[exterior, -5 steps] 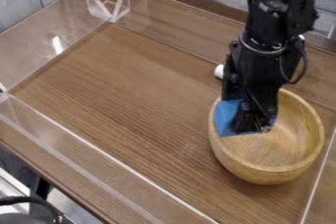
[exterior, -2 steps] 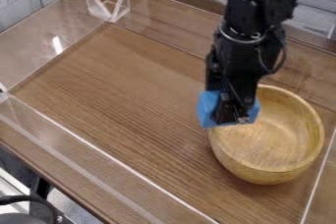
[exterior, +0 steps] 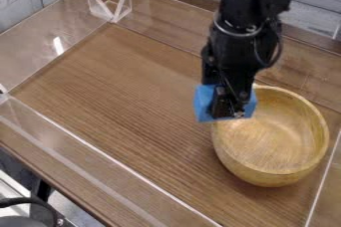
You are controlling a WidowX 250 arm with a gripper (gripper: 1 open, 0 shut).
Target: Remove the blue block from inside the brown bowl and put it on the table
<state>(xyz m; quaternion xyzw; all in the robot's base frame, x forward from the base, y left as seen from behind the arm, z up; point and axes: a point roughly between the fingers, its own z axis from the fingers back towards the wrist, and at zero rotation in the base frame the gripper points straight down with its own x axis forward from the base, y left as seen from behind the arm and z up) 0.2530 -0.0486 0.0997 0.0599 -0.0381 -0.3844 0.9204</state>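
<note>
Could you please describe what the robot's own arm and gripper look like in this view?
The arm is black and bulky, with angular, faceted housings and small light-coloured spots that may be screws. The gripper is dark as well, its narrow parts blending into the arm. I can't make out any lettering on either.

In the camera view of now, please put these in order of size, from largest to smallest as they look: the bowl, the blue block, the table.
1. Table, by far the largest
2. Bowl
3. Blue block, partly hidden by the gripper, but clearly smaller than the bowl
</note>
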